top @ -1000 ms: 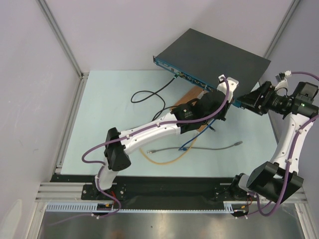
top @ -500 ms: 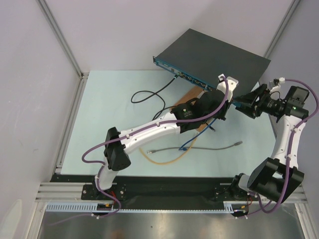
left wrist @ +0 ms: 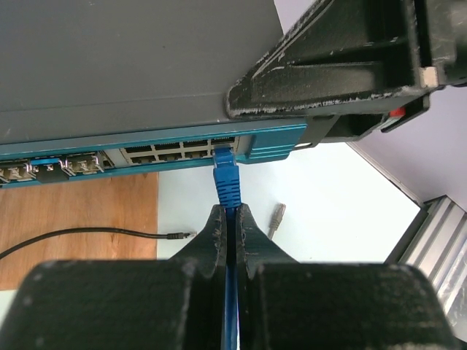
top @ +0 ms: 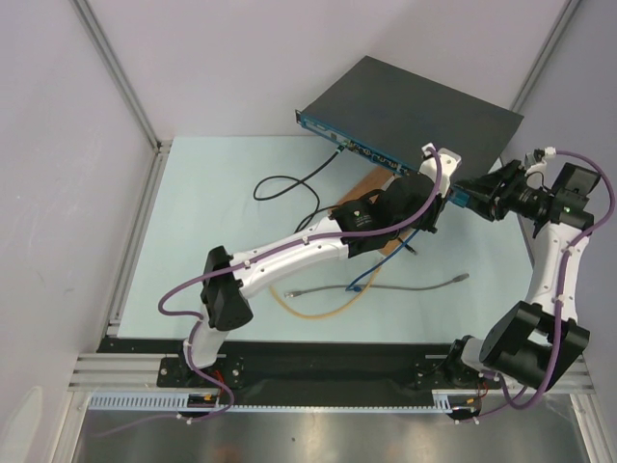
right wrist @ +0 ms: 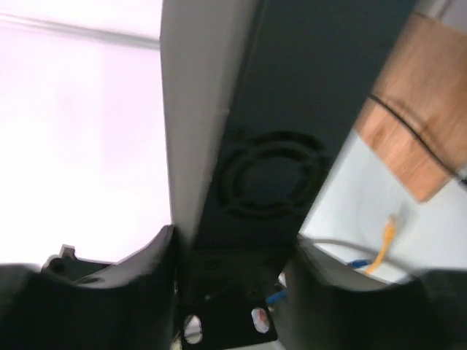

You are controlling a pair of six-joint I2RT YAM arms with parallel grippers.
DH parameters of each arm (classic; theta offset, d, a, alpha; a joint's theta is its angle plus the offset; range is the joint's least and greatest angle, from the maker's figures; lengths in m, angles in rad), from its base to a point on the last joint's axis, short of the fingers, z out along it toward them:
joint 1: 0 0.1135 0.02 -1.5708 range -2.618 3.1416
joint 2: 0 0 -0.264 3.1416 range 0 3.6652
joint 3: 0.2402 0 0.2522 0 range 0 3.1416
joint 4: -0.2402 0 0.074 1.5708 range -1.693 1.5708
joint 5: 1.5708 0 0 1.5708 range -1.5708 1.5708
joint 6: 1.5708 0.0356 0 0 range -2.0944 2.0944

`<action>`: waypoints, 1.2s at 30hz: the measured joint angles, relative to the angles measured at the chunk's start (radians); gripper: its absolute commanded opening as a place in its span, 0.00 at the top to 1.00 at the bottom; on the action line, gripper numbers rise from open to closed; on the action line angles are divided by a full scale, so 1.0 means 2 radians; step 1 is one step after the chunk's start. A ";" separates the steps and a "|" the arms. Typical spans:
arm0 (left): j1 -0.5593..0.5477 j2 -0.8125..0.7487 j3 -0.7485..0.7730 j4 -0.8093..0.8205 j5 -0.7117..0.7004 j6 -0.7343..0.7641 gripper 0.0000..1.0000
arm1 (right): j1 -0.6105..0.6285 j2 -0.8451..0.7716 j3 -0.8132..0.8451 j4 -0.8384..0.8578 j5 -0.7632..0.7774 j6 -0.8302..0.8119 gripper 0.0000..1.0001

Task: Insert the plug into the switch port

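The switch [top: 415, 106] is a flat dark grey box at the back right, and the left wrist view shows the row of sockets on its teal front face [left wrist: 168, 152]. My left gripper [left wrist: 228, 215] is shut on the blue cable just behind the blue plug [left wrist: 226, 175]. The plug's tip meets a socket near the row's right end; I cannot tell how deep it sits. My right gripper [top: 474, 196] clamps the switch's right end, one finger [left wrist: 328, 80] across the top corner. In the right wrist view the gripper [right wrist: 233, 244] straddles the fan-vent side [right wrist: 270, 175].
A brown wooden board [top: 371, 183] lies in front of the switch. A black cable [top: 280, 183] runs from the switch onto the mat, its loose end [left wrist: 175, 235] near my left fingers. Grey cable [top: 424, 285], yellow cable [top: 308, 313] and blue cable [top: 371, 275] lie nearer.
My right arm has swung in to the left and its jaws have narrowed onto the switch's right end. The left arm and the plug have stayed where they were.
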 measured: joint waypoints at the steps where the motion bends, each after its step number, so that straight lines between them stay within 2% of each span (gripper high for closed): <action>1: 0.000 0.000 0.000 0.000 0.000 0.000 1.00 | 0.000 0.000 -0.002 -0.003 0.003 0.011 0.79; 4: 0.000 -0.001 0.000 -0.003 0.002 0.000 1.00 | 0.001 0.000 -0.007 -0.007 0.008 0.042 1.00; 21: 0.000 0.010 0.027 -0.030 -0.005 -0.004 0.98 | 0.017 -0.033 -0.023 0.032 0.053 0.073 1.00; 24: 0.001 0.010 0.028 -0.030 -0.002 -0.004 0.84 | 0.018 -0.034 -0.023 0.033 0.055 0.073 1.00; 28: 0.011 0.012 0.028 -0.005 0.014 0.005 0.60 | 0.019 -0.034 -0.023 0.023 0.051 0.067 1.00; 31: 0.031 0.010 0.021 0.021 0.038 0.012 0.53 | 0.019 -0.031 -0.021 0.013 0.045 0.062 1.00; 33: 0.040 -0.010 -0.008 0.030 0.057 0.021 0.46 | 0.017 -0.025 -0.014 0.006 0.039 0.056 1.00; 34: 0.043 -0.026 -0.028 0.030 0.063 0.029 0.39 | 0.015 -0.022 -0.013 0.000 0.035 0.051 1.00; 36: 0.049 -0.068 -0.076 0.027 0.081 0.046 0.32 | 0.012 -0.015 -0.008 -0.009 0.027 0.043 1.00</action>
